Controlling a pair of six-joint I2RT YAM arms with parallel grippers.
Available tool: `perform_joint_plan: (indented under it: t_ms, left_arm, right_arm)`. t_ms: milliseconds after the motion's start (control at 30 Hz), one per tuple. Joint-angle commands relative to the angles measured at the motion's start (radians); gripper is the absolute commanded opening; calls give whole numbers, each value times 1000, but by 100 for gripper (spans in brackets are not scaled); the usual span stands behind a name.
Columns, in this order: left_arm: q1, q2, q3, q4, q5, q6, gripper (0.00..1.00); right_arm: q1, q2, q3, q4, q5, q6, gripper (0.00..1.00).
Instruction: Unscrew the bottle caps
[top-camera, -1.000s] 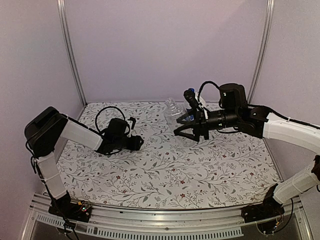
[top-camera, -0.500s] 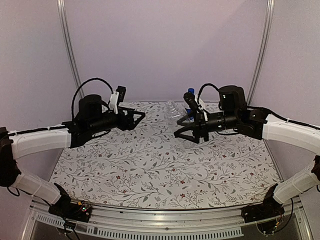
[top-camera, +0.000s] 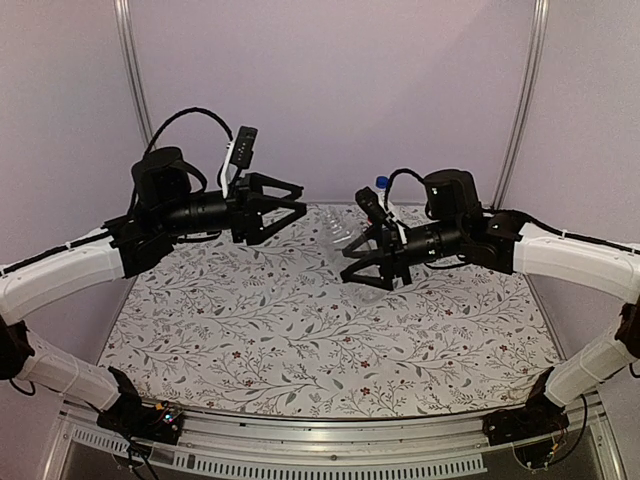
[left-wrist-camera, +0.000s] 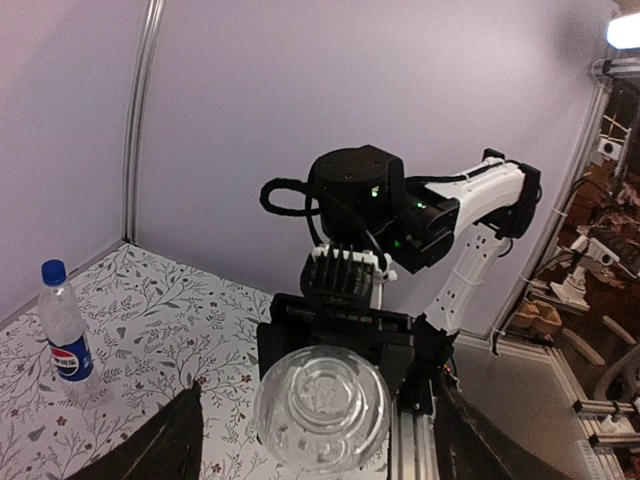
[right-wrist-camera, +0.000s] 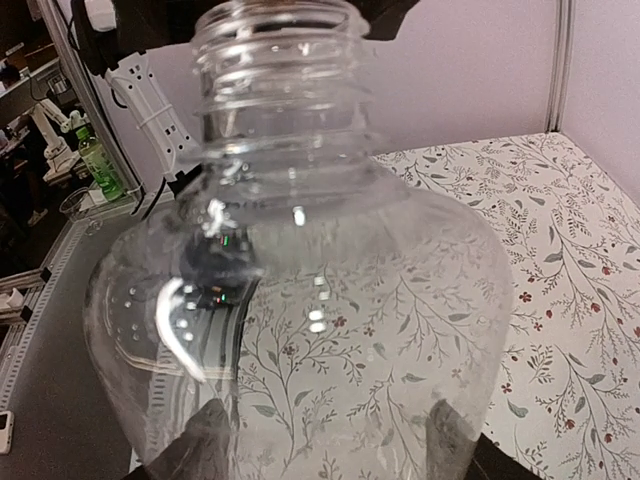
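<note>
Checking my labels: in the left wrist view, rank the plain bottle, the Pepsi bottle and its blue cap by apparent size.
1. plain bottle, seen end-on and nearer, so inflated
2. Pepsi bottle
3. blue cap

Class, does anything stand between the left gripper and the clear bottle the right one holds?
Nothing visible does: only open air lies between the left gripper and the clear bottle in the right gripper.

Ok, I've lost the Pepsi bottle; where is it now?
The Pepsi bottle stands upright by the back wall, just behind the right gripper in the top view.
</note>
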Motion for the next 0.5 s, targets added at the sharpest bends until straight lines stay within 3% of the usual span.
perform_joint_plan:
  t_ms: [0, 467]
  left_arm:
    - [-49, 69, 70, -51, 69, 33, 78]
    - [-112, 147, 134, -138, 6, 107, 63]
  right_arm:
    - [14, 26, 47, -15, -43, -17, 63]
    - [19, 42, 49, -6, -48, -23, 63]
